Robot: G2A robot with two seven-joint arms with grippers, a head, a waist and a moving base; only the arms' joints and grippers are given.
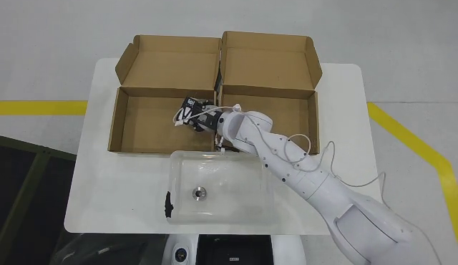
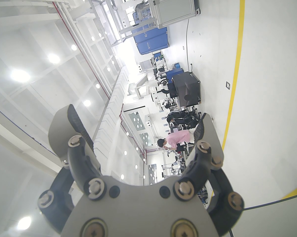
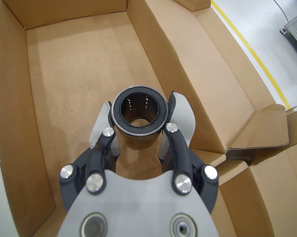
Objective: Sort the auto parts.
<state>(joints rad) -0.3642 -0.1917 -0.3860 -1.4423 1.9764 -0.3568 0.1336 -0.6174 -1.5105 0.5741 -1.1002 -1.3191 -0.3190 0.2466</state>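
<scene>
We see the right arm stretched from the near right of the surface into the left cardboard box. Its right end effector sits at that box's right end, close to the wall it shares with the right cardboard box. Both boxes stand side by side at the far half of the surface, lids folded back.

From the right wrist, the right end effector is closed part-way around a bearing — a hollow cylinder with a dark rim and rows of small balls lining its bore. One finger presses on each side of the cylinder, and its open end faces the wrist camera. The bearing hangs over the brown floor of the left cardboard box, nearer the long wall that carries the lid than the opposite one. We cannot tell whether its lower end touches the floor.

In front of the boxes, at the near edge of the surface, lies a clear plastic bin. A small round metal part rests on its bottom, left of centre.

The left end effector is spread wide with nothing between its fingers — it points away from the surface, toward the room's ceiling and floor.
</scene>
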